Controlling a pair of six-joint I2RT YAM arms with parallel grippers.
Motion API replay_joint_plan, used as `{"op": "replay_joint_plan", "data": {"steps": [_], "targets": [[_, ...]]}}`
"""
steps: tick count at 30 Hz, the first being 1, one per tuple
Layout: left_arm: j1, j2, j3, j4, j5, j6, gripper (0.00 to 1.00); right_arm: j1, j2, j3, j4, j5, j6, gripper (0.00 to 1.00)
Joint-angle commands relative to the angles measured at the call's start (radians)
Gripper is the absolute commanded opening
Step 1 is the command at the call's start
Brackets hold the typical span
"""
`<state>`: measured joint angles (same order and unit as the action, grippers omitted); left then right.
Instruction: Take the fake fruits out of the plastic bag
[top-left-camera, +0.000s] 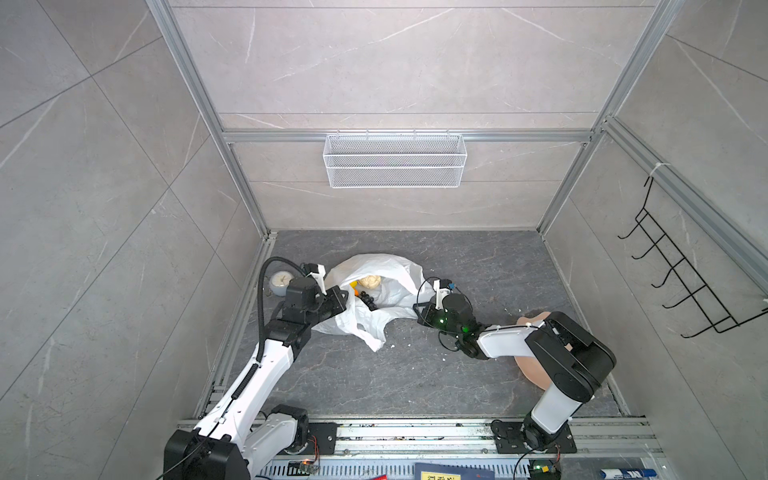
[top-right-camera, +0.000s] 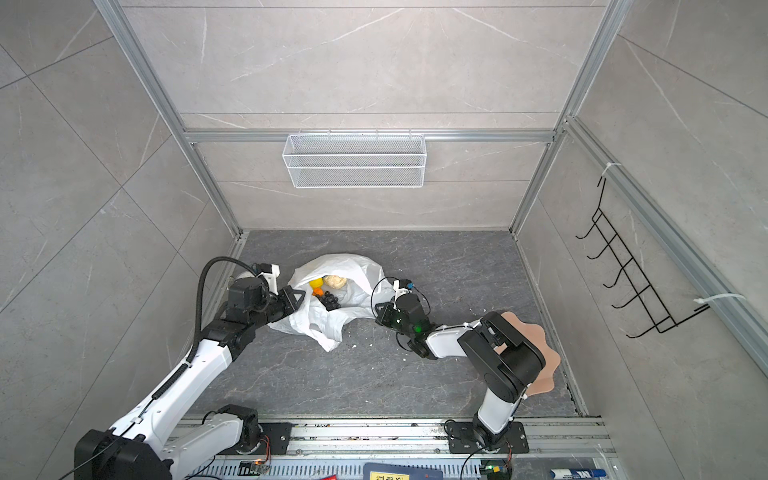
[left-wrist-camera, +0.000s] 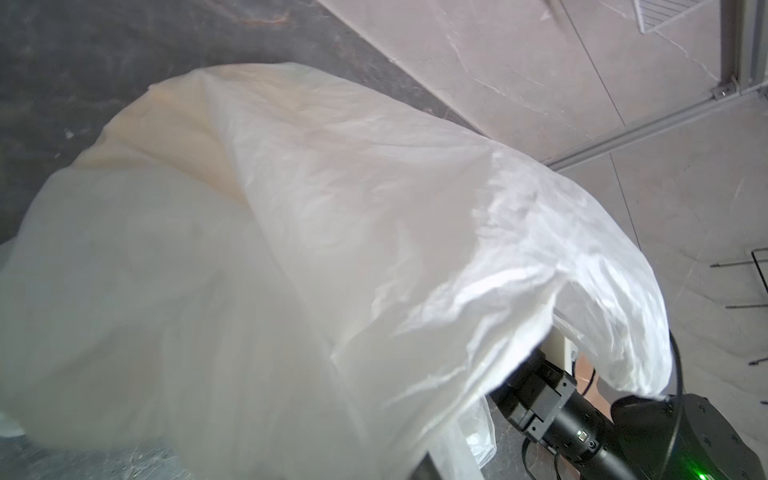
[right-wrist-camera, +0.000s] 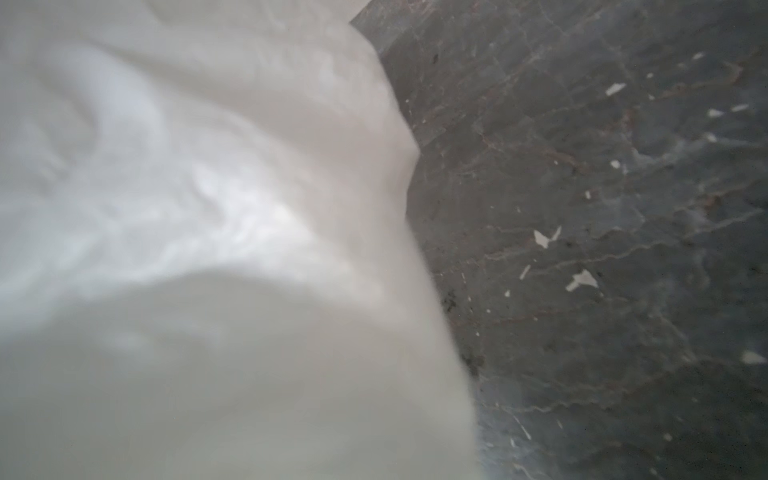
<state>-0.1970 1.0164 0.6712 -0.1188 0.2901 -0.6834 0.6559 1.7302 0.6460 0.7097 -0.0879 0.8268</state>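
The plastic bag (top-left-camera: 376, 266) (top-right-camera: 343, 264) lies crumpled mid-floor with its mouth held open. Inside it show fake fruits: a cream piece (top-left-camera: 369, 282) (top-right-camera: 335, 281), a yellow one (top-right-camera: 316, 283), an orange one (top-right-camera: 318, 291) and a dark grape bunch (top-left-camera: 369, 301) (top-right-camera: 331, 300). My left gripper (top-left-camera: 345, 301) (top-right-camera: 302, 297) is shut on the bag's left rim. At the right rim, my right gripper (top-left-camera: 417, 309) (top-right-camera: 377, 309) is shut on the film. Bag film (left-wrist-camera: 291, 249) (right-wrist-camera: 208, 208) fills both wrist views and hides the fingertips.
A wavy pink plate (top-left-camera: 530, 374) (top-right-camera: 546, 374) lies partly under the right arm. A round white object (top-left-camera: 279, 282) sits by the left wall. A wire-mesh basket (top-left-camera: 395, 160) hangs on the back wall, a black hook rack (top-left-camera: 681, 282) on the right wall. White scraps (right-wrist-camera: 582, 280) dot the floor.
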Motion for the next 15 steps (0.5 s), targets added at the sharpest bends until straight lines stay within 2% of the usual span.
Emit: {"op": "replay_joint_plan", "data": {"steps": [1, 2, 7, 10, 11, 13, 15], "targets": [[0.143, -0.032, -0.124, 0.233, 0.162, -0.148, 0.00, 0.004, 0.052, -0.019, 0.046, -0.007, 0.019, 0.00], [0.166, -0.035, -0.144, 0.273, 0.191, -0.168, 0.00, 0.004, 0.065, -0.015, 0.041, -0.002, 0.020, 0.00], [0.171, -0.057, -0.154, 0.341, 0.219, -0.157, 0.00, -0.014, 0.103, 0.021, -0.044, 0.014, 0.044, 0.00], [0.170, -0.063, -0.163, 0.373, 0.225, -0.152, 0.00, -0.010, 0.071, 0.024, -0.065, 0.003, 0.005, 0.02], [0.171, -0.068, -0.166, 0.363, 0.211, -0.144, 0.00, -0.001, 0.040, 0.020, -0.079, 0.015, -0.016, 0.08], [0.171, -0.074, -0.161, 0.311, 0.184, -0.115, 0.00, 0.019, -0.033, 0.004, -0.119, 0.043, -0.063, 0.31], [0.167, -0.075, -0.164, 0.296, 0.174, -0.104, 0.00, 0.050, -0.128, -0.029, -0.147, 0.083, -0.120, 0.44]]}}
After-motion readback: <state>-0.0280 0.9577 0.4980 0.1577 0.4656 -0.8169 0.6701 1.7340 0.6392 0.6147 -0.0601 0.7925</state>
